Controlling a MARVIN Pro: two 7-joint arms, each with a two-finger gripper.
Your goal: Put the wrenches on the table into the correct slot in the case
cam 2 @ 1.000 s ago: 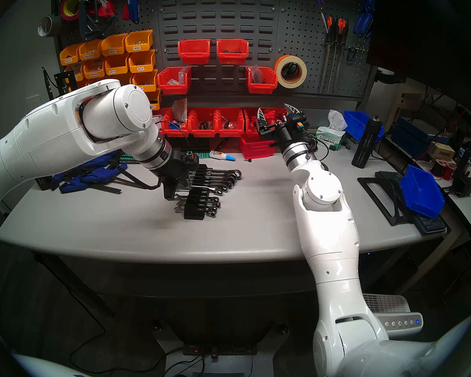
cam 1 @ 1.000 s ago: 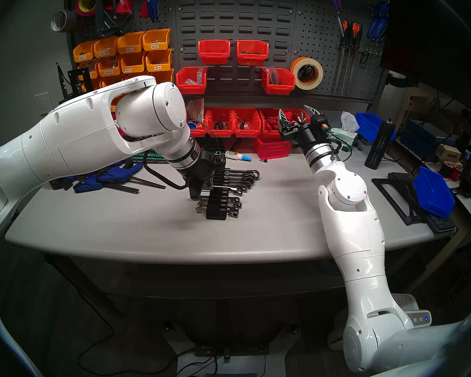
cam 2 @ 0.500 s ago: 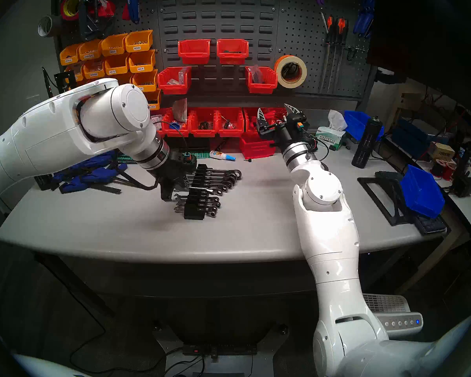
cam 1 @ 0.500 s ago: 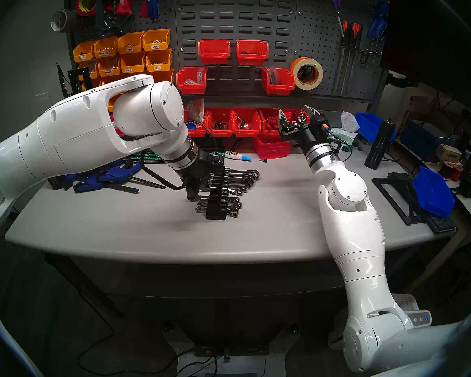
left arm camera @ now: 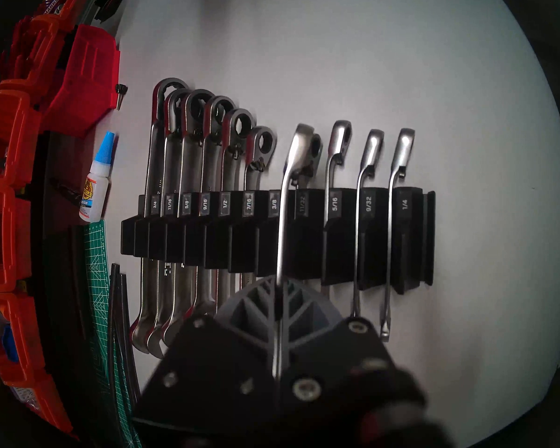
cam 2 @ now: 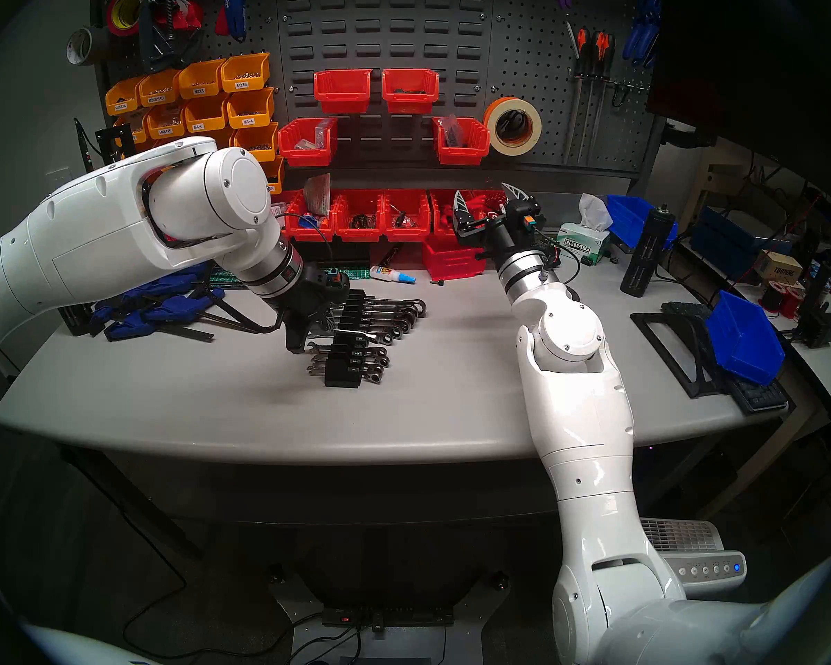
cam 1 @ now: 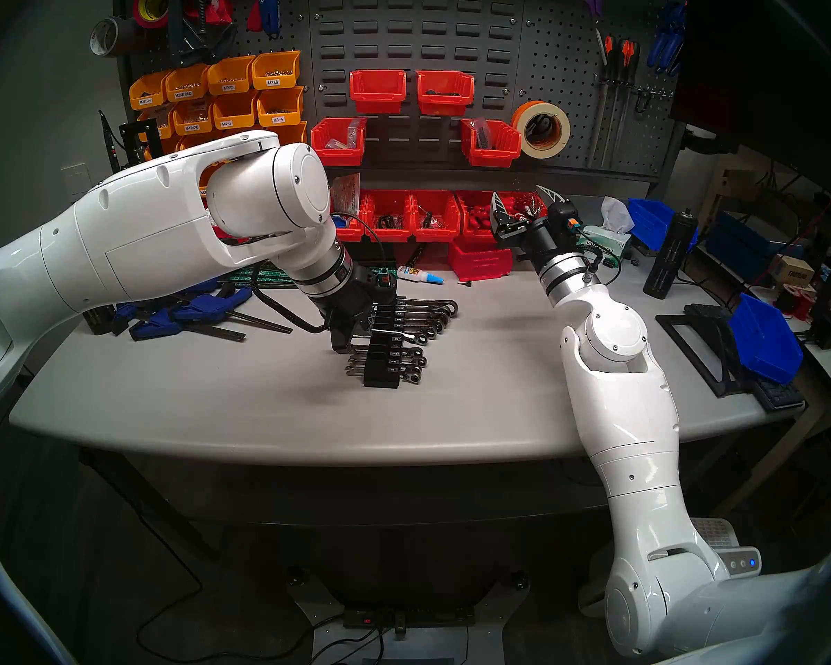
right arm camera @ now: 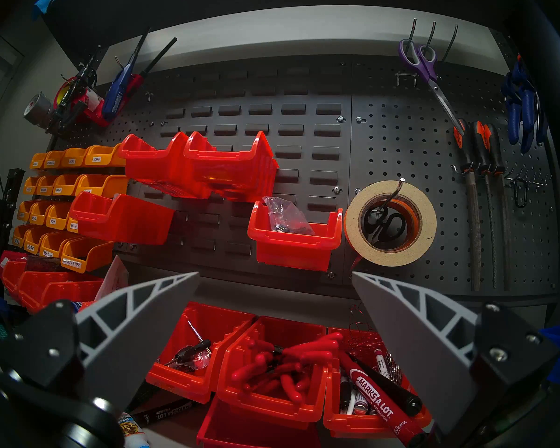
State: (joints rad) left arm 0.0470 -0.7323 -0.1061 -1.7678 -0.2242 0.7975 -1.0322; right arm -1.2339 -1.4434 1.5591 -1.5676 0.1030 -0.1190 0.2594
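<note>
Open ends of the racked wrenches (left arm camera: 175, 192) hidden behind the left gripper (left arm camera: 280, 295); held wrench (left arm camera: 286, 211) covering the slot between 3/8 and 11/32; rack labels (cam 1: 395, 342) unreadable from the head.

— What do the white labels on the black wrench case (left arm camera: 307, 240) read?

— Left to right in the left wrist view: 3/4, 11/16, 5/8, 9/16, 1/2, 7/16, 3/8, 11/32, 5/16, 9/32, 1/4.

— Any brand names on the bench?

— "KIMTECH" on the tissue box (cam 2: 582, 247); "MARKS A LOT" and "AVERY" on the red marker (right arm camera: 380, 402) in a red bin. The glue bottle (left arm camera: 97, 185) carries a logo too blurred to read.

— And the yellow bins (cam 1: 273, 71)?

— Tags read M3X6, M3X8, M4-6, M3-4, and "M3X8 BAD"; others are too small. A brown box (cam 2: 780, 269) at far right has lettering I cannot read for certain.
</note>
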